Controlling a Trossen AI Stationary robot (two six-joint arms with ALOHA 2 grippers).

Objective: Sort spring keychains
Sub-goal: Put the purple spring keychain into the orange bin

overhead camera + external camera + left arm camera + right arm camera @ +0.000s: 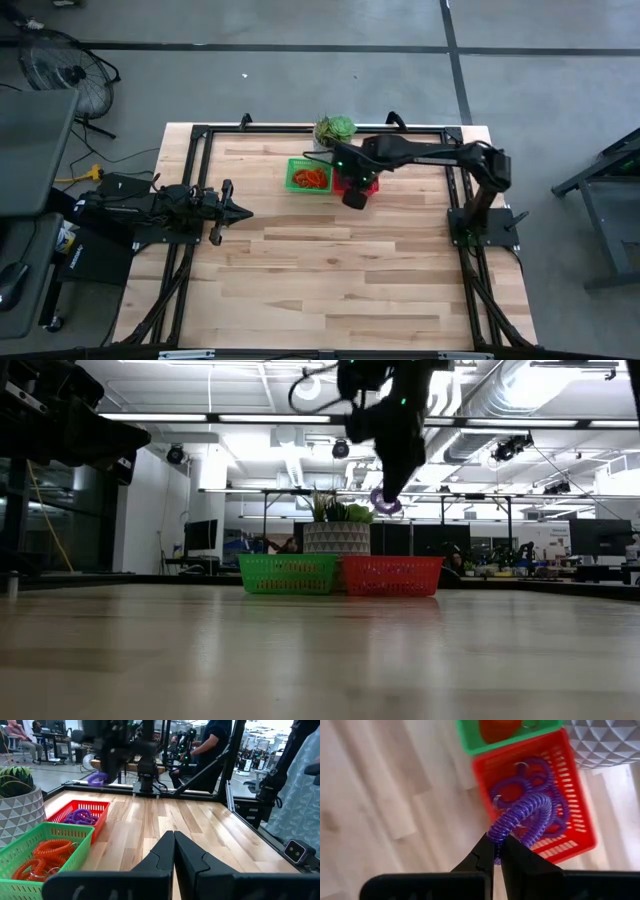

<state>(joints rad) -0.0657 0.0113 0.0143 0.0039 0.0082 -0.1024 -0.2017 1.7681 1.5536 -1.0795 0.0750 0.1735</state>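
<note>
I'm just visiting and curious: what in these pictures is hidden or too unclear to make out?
- High view: the right gripper and most of the red basket lie under the arm itself.
- Low view: what lies in the green basket is screened by its mesh wall; the purple keychain held above is a blur.
- Left wrist view: the people behind are cut off by the frame and the dark posts.
- Right wrist view: the planter shows only a corner.

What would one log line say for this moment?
right fingers: shut on purple keychain, above red basket | left fingers: shut, waiting at table's left | green basket: orange keychains
</note>
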